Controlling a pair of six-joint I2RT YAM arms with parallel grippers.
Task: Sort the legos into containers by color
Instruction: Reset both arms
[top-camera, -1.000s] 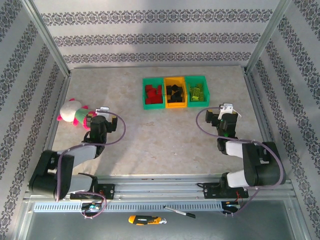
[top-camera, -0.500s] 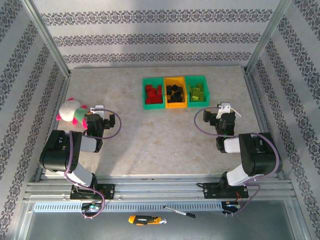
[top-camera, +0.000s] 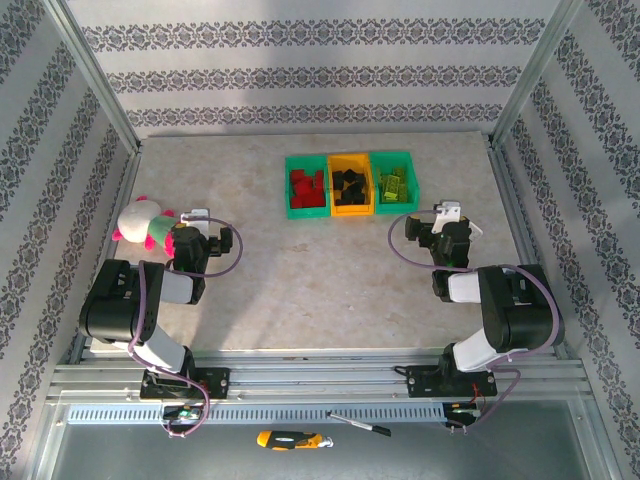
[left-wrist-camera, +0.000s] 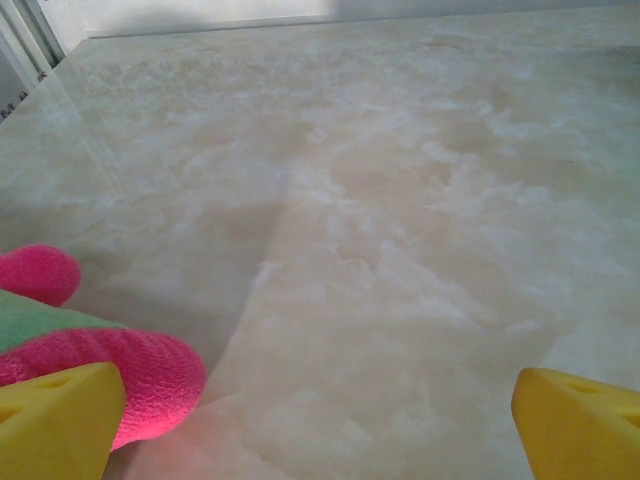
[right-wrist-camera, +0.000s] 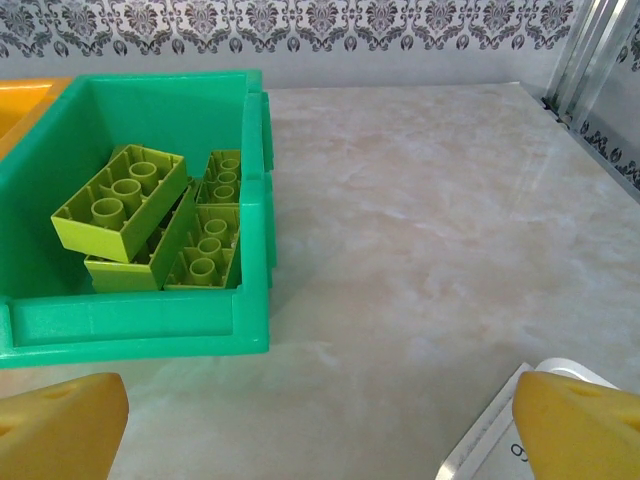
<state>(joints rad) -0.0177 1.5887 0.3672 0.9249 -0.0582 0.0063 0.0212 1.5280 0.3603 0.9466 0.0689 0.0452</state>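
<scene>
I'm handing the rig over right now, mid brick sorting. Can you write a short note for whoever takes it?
Left pincer: open, holding nothing, low over the table with the plush toy beside one fingertip.
Right pincer: open, holding nothing, just in front of the right green bin.
Bricks: red bricks in the left green bin, black bricks in the yellow bin, lime bricks in the right green bin.
Done: each colour sits in its own bin.
Left: I see no loose bricks on the table; sorting looks finished.
</scene>
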